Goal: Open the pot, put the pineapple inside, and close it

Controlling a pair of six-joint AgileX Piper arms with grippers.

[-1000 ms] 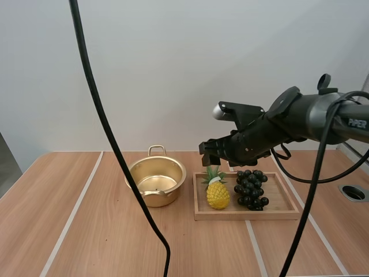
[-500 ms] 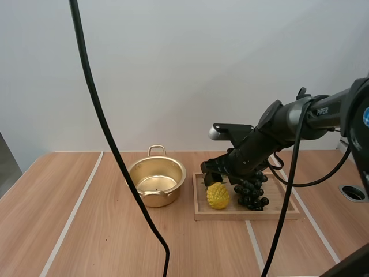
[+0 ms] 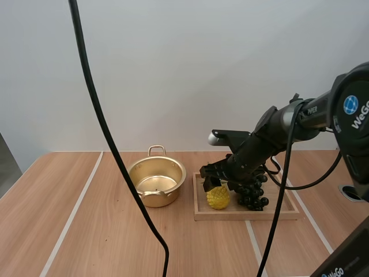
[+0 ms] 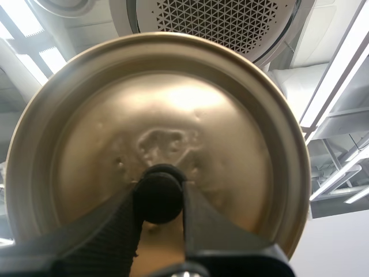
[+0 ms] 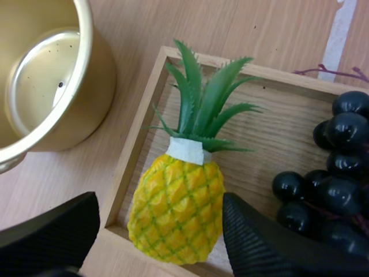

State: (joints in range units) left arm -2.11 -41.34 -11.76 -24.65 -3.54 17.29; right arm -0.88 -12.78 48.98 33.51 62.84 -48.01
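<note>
Your left claw (image 4: 160, 199) is clenched on the black knob (image 4: 158, 195) of the golden lid (image 4: 173, 104). Its two fingers (image 4: 112, 228) pinch the knob from either side, and the lid's round face is turned to the wrist camera.

In the high view the pot (image 3: 157, 182) stands open on the worktop (image 3: 86, 231), left of centre in the frame. Its inside is bare and one loop handle is at its far rim. The wooden tray (image 3: 248, 214) lies close by on its right, a strip of bare worktop between the two.

The pineapple (image 5: 177, 210) is in the tray's left end, the end nearest the pot, with its green leaves pointing away from your right claw (image 5: 158, 202). That claw is released and hangs low over the fruit, its fingers (image 5: 52, 231) spread wide to either side of the yellow body. One finger stands outside the tray's near wall on the pot's side. The other is inside the tray, in the gap between pineapple and grapes (image 5: 323, 190). You cannot tell from here whether that inner finger touches the fruit.

The bunch of dark grapes sits just beside the pineapple and crowds the inner finger. The tray's wall runs under the outer one.
</note>
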